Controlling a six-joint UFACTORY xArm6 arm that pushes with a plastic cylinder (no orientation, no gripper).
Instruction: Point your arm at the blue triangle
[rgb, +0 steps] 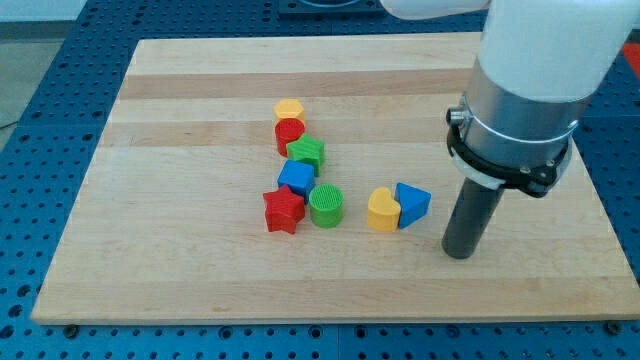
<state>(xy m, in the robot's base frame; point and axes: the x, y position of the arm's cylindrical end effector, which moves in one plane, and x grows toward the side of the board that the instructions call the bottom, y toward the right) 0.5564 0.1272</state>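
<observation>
My arm came down from the view's top right, its wide white and grey body standing nearly upright over the desk (180, 280), with the dark rod dropping straight from a black collar. My tip (458, 253) rested on the wood near the desk's right side. I carried no gripper, only this rod, so nothing was clamped or held.

The blue triangle (413, 203) lay just to the left of my tip and a little toward the view's top, close but apart from it, with a strip of bare wood between. Touching the triangle's far side from me was the yellow heart (383, 210).

Further to the left of my tip, well apart, sat the other blocks in a loose cluster. The green cylinder (326, 205) was the nearest of them, with the red star (283, 211) just beyond it. Above those, toward the view's top, the blue cube (296, 178) touched the green star-like block (307, 153), then came the red cylinder (289, 134) and the yellow hexagon (289, 108) at the end of that line, the farthest from my tip.
</observation>
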